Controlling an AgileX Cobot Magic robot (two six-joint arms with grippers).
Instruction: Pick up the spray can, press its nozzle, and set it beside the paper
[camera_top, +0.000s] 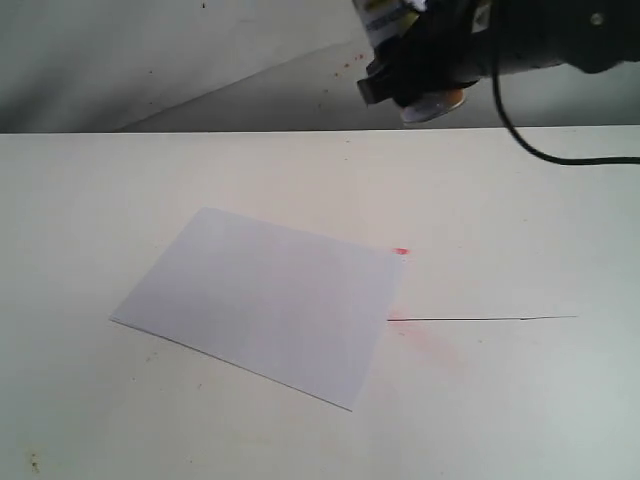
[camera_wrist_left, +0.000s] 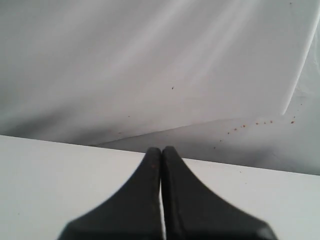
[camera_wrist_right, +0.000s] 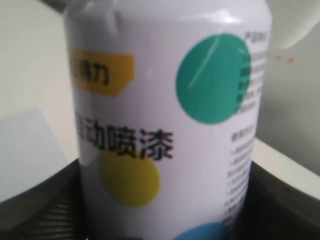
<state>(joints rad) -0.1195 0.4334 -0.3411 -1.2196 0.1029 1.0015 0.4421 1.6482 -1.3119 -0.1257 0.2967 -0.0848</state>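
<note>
High above the table's far edge, my right gripper (camera_top: 420, 62) is shut on the spray can (camera_top: 432, 104). The can is tilted and its upper end runs off the top of the exterior view. In the right wrist view the white spray can (camera_wrist_right: 165, 100) fills the picture, showing green, yellow and blue dots, an orange tag and black print, with my right gripper (camera_wrist_right: 160, 222) and its dark fingers (camera_wrist_right: 35, 210) on either side. The nozzle is out of view. The paper (camera_top: 265, 305) lies flat on the table's middle left. My left gripper (camera_wrist_left: 161, 151) is shut on nothing.
A red spot (camera_top: 401, 251) sits at the paper's far right corner, with a faint pink stain (camera_top: 432, 345) and a thin dark line (camera_top: 480, 319) to its right. A black cable (camera_top: 535, 150) hangs from the right arm. Grey backdrop (camera_top: 150, 60) rises behind the table.
</note>
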